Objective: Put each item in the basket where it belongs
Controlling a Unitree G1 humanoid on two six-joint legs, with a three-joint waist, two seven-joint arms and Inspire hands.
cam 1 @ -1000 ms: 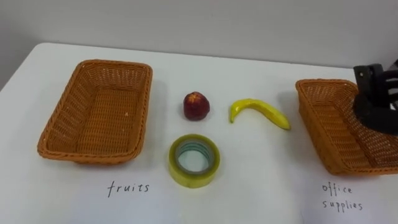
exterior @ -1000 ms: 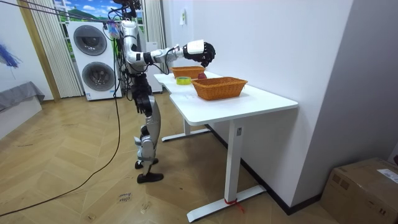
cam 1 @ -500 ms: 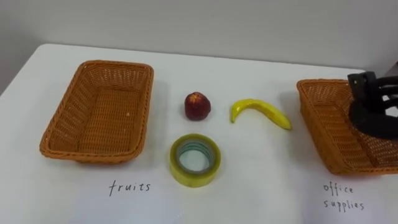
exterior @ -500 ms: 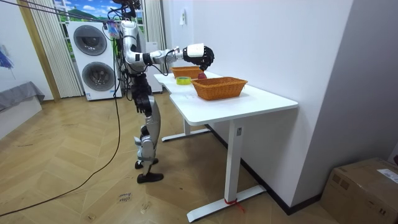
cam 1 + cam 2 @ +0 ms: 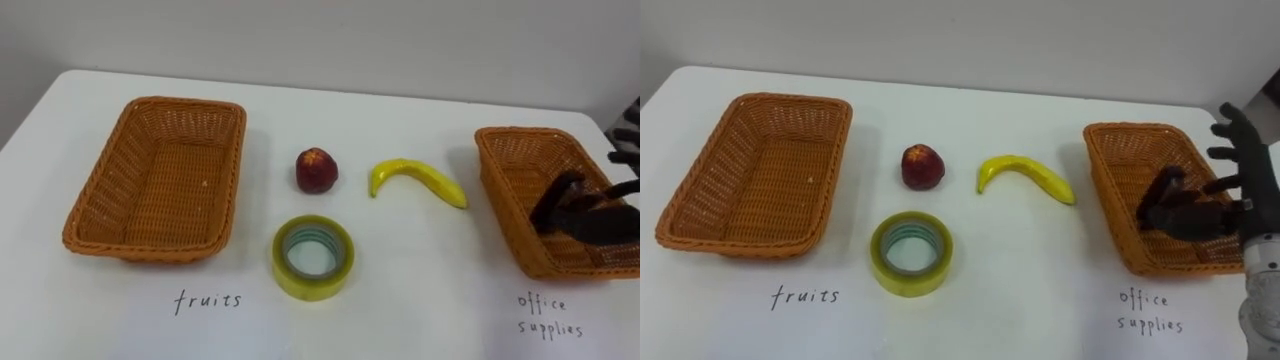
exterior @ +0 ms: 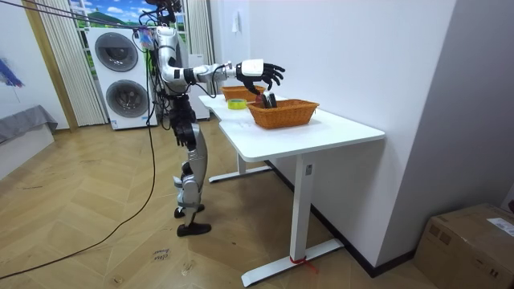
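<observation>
Nearest on the white table (image 5: 440, 320) lies a roll of tape (image 5: 313, 259). Just beyond it sit an apple (image 5: 316, 170) and, to its right, a banana (image 5: 415, 180). The left basket (image 5: 186, 103) holds nothing. A dark object (image 5: 1185, 215) lies in the right basket (image 5: 1105, 185), and the right hand (image 5: 1248, 160) hovers above it, fingers spread wide.

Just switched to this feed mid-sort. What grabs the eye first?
The right hand hovers, fingers spread open, over the office supplies basket at the table's right end, with a dark object in the basket below it. Between the baskets an apple, a banana and a yellow tape roll sit on the table, none of them in the fruits basket on the left.
</observation>
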